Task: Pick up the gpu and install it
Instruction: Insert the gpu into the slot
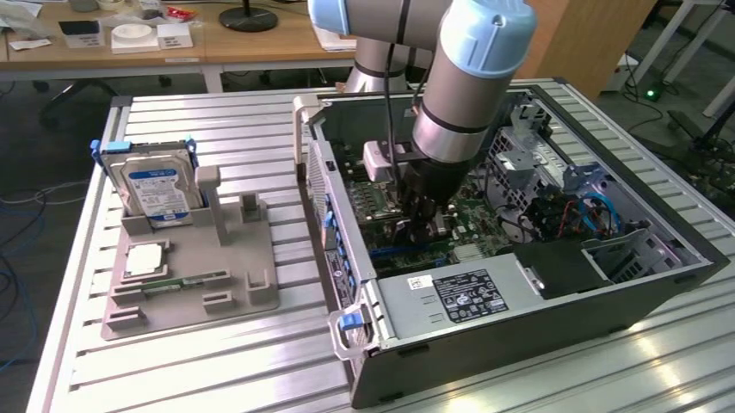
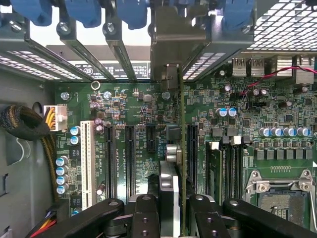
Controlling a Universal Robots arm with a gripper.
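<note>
Ribbed aluminium table [image 1: 230, 361] is being used as the work surface, and wooden desks [image 1: 172, 52] are being seen behind it at about 12 o'clock. On the exterior view's left, at about 9 o'clock, a grey holder tray [image 1: 189, 275] is being kept on the table. A hard drive [image 1: 155, 191] with a blue-white label is being held upright in it, and a small green memory stick [image 1: 184, 282] is lying in one of its lower slots.

On the exterior view's right, an open computer case [image 1: 517, 284] is lying on its side, with the motherboard [image 1: 466, 228] being exposed inside and the power supply [image 1: 453, 297] being seen at about 6 o'clock of the board.

The arm [image 1: 471, 77] is being lowered into the case from 12 o'clock, and the gripper [image 1: 416, 225] is being held just above the motherboard. In the wrist view, the gpu [image 2: 169, 163] is being grasped edge-on between the black fingers [image 2: 144, 215] of the gripper [image 2: 171, 218], so the jaws are being kept clenched on the card. The card is being held upright over the black expansion slots [image 2: 130, 158], with its pale metal bracket [image 2: 173, 44] being placed against the rear openings of the case, beside the blue clips [image 2: 84, 10]. Whether the card edge is already being seated in a slot cannot be told.
</note>
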